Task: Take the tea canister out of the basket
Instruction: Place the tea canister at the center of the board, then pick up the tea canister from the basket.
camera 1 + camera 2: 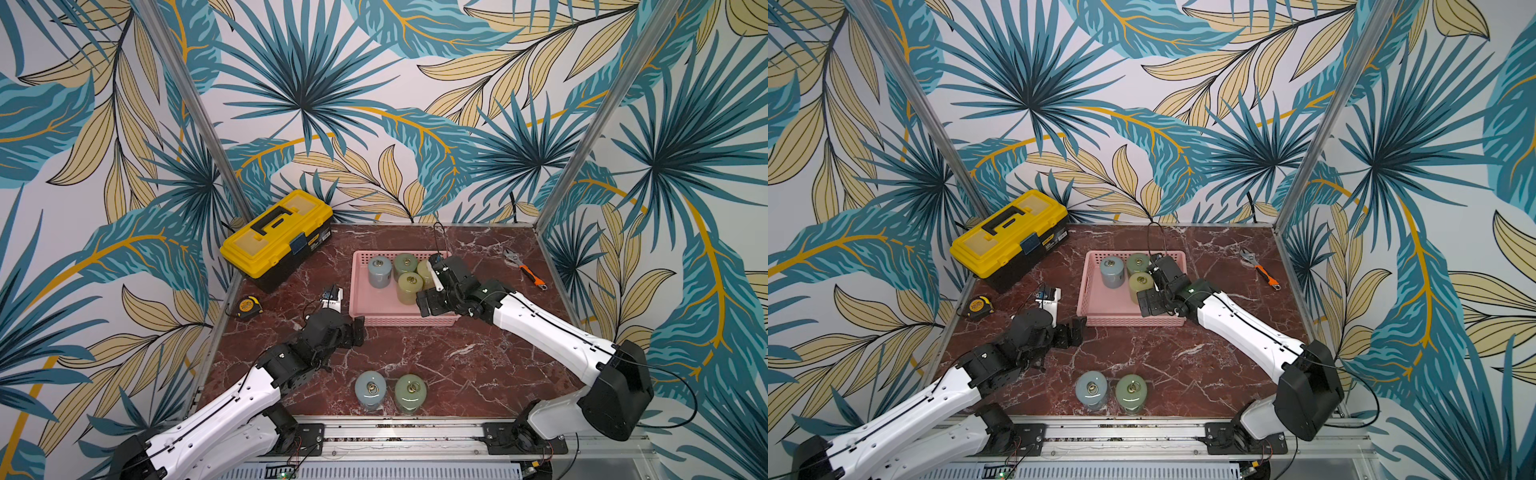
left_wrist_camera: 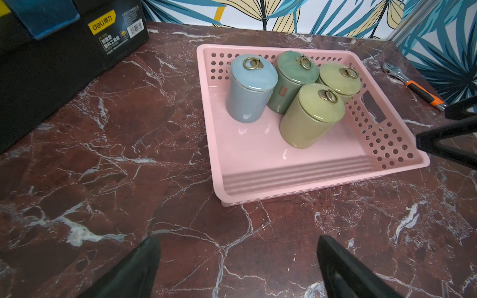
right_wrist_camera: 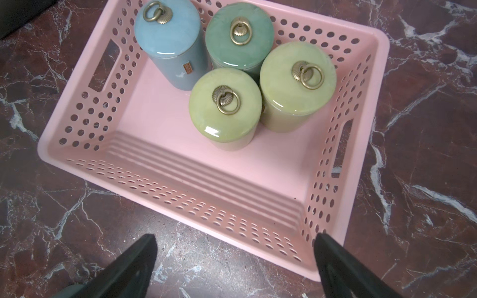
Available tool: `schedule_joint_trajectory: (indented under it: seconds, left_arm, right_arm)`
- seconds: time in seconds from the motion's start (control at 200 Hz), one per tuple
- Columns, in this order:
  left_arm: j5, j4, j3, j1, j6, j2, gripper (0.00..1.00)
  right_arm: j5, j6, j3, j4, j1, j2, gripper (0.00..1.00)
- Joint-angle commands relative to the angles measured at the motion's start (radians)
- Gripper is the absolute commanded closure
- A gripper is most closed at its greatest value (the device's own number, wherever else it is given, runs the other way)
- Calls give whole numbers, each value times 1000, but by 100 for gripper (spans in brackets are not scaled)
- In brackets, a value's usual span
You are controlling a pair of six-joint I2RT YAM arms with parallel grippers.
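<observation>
The pink basket (image 1: 374, 305) sits mid-table and holds several upright tea canisters with ring-pull lids: a blue-grey one (image 1: 380, 272), a dark green one (image 1: 405, 264) and two yellow-green ones (image 3: 224, 108) (image 3: 296, 80). My right gripper (image 1: 432, 302) hovers open over the basket's near right corner, short of the canisters; in the right wrist view (image 3: 236, 268) its jaws straddle the basket's front wall (image 3: 206, 206). My left gripper (image 1: 354, 330) is open with nothing in it, just left of the basket's near left corner, over bare table in the left wrist view (image 2: 238, 268).
A blue-grey canister (image 1: 370, 390) and a green canister (image 1: 410, 394) stand on the table near the front edge. A yellow toolbox (image 1: 276, 237) sits at the back left, a tape measure (image 1: 249, 307) at the left edge, an orange-handled wrench (image 1: 525, 268) at the back right.
</observation>
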Motion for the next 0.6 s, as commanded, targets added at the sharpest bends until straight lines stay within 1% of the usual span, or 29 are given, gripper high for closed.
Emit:
schedule_joint_trajectory:
  seconds: [0.0, 0.105, 0.22, 0.381, 0.596]
  left_arm:
    - [124, 144, -59, 70, 51, 0, 0]
    - [185, 215, -104, 132, 66, -5, 0]
    - [218, 284, -150, 181, 107, -26, 0]
    - [189, 362, -216, 188, 181, -62, 0]
    - [171, 432, -290, 188, 201, -137, 0]
  right_arm:
    - [-42, -4, 39, -42, -16, 38, 1]
    - [-58, -10, 75, -53, -29, 79, 1]
    - [-64, -17, 116, -64, -38, 129, 1]
    - [-62, -25, 173, -69, -48, 205, 1]
    - [-67, -31, 259, -72, -53, 311, 1]
